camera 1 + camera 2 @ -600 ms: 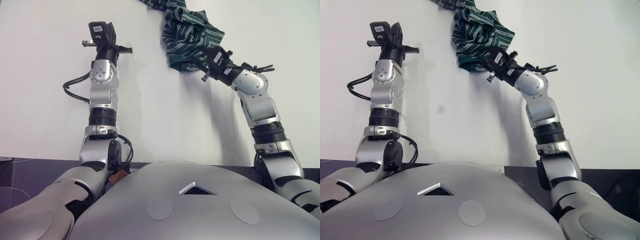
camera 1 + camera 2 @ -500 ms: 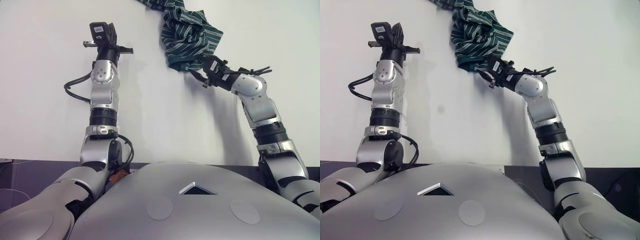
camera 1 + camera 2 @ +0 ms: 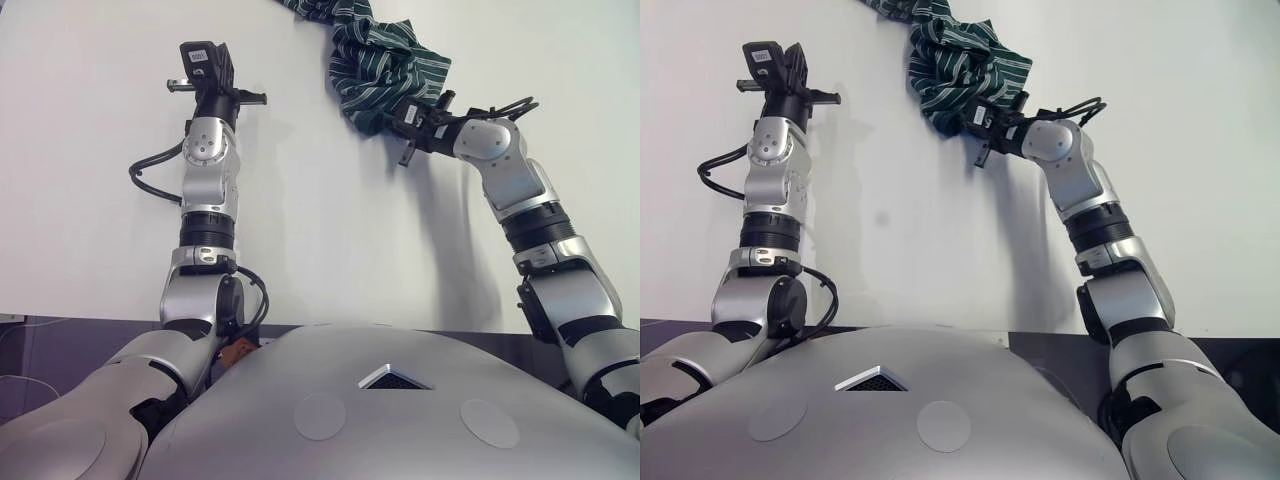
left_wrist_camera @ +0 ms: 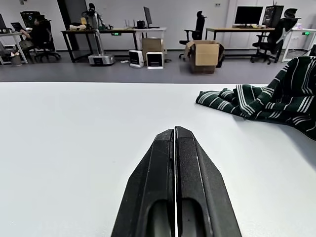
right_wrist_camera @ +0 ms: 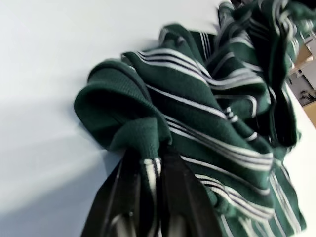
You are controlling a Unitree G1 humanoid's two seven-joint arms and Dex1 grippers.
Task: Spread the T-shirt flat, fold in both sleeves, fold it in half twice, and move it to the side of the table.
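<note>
Head views: the T-shirt lies crumpled in a heap at the far side of the counter, toward the right. The right tool meets its near edge, while the left tool hovers over bare counter, well apart from the cloth. Left wrist view: we see the left tool's fingers pressed together, holding nothing, with a striped edge of the garment farther off on the counter. Right wrist view: the right tool is clamped on a thick rolled fold of the green striped knit. We judge the fabric soft, light and limp. It will drape and bunch rather than hold shape, so spreading calls for holds at hem corners or shoulders, not on mid-heap folds.
</note>
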